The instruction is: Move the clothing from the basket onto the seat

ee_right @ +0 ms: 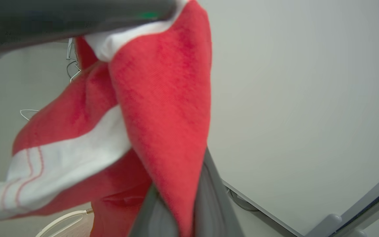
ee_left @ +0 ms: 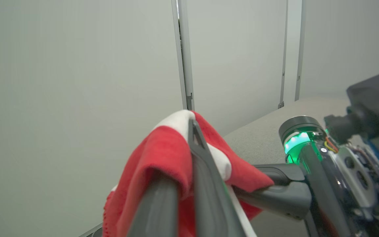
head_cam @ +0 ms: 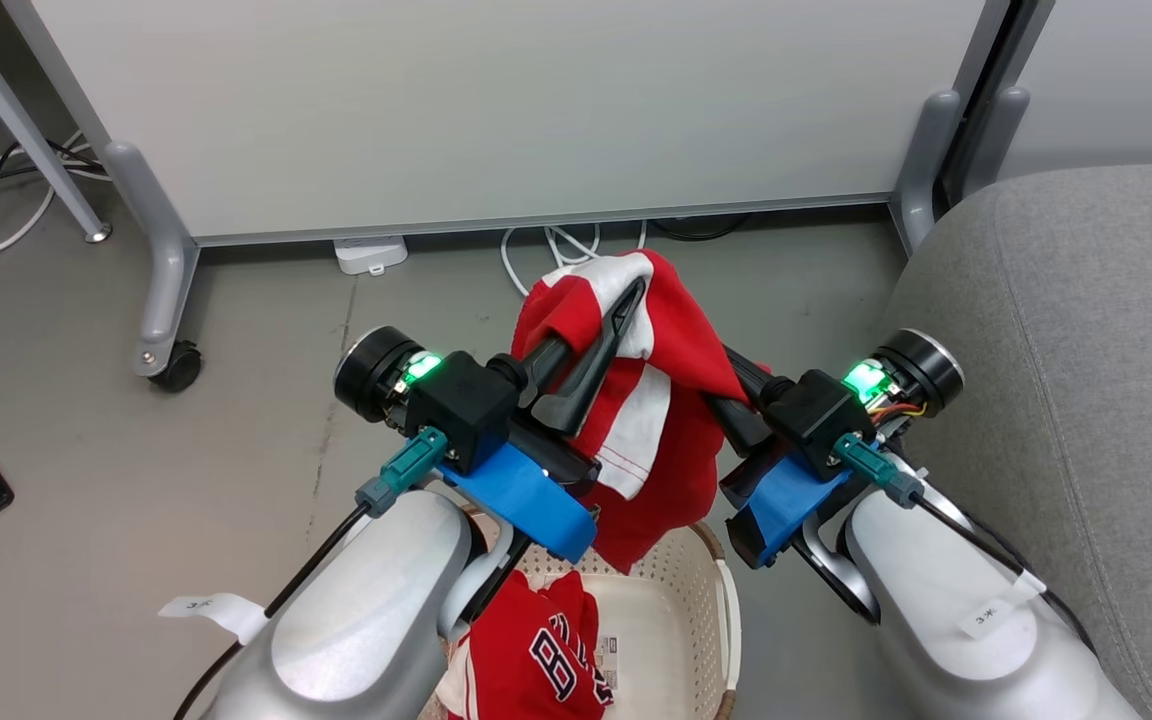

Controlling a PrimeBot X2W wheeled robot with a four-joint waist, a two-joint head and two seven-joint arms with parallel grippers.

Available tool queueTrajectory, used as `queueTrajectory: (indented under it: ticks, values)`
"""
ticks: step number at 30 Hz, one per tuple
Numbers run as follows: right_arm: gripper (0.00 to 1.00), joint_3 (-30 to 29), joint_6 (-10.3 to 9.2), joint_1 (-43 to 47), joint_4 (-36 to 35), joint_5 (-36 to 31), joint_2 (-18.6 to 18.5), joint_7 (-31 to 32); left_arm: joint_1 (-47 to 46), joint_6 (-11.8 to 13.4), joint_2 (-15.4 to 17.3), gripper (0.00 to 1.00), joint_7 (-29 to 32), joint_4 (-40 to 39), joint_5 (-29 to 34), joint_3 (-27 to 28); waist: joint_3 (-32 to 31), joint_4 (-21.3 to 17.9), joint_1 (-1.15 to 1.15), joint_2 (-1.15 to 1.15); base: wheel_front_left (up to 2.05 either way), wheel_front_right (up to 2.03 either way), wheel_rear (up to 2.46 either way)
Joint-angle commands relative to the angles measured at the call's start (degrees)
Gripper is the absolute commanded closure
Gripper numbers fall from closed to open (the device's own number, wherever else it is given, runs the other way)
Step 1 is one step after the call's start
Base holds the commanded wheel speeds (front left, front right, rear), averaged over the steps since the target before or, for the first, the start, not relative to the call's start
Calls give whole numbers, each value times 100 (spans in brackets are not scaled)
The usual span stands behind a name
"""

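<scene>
The striped garment [ee_right: 163,98] hung from 12 o'clock, its red fold pinched between the right gripper's [ee_right: 181,204] dark fingers at 6 o'clock. A blurred dark bar [ee_right: 71,16] crossed at 11 o'clock. The basket [ee_right: 61,220] rim showed at 7 o'clock, and a pale panel [ee_right: 291,98] stood toward 3 o'clock.

The jersey [head_cam: 546,655] bears a large letter "B"; the arm tags [head_cam: 993,620] are unreadable.

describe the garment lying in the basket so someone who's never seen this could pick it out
Start at the big grey sofa on the right of the head view; to its left, at the bottom middle, stands a cream perforated basket. Inside lies a red jersey with black-and-white letters, unlike the striped garment, red with broad white bands, hanging above the basket.
</scene>
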Motion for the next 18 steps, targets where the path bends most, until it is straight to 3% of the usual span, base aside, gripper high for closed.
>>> queueTrajectory:
  ticks: [1,18]
  values:
    - [100,-7,3,16,-44,31,1,-6,-71,-5,13,100,-27,11,-3,4,-2,-12,0,0,0,0,0]
    - [100,-34,3,32,-181,164,-8,-5,-80,-5,28,100,-28,11,32,-1,19,-41,0,0,0,0,0]
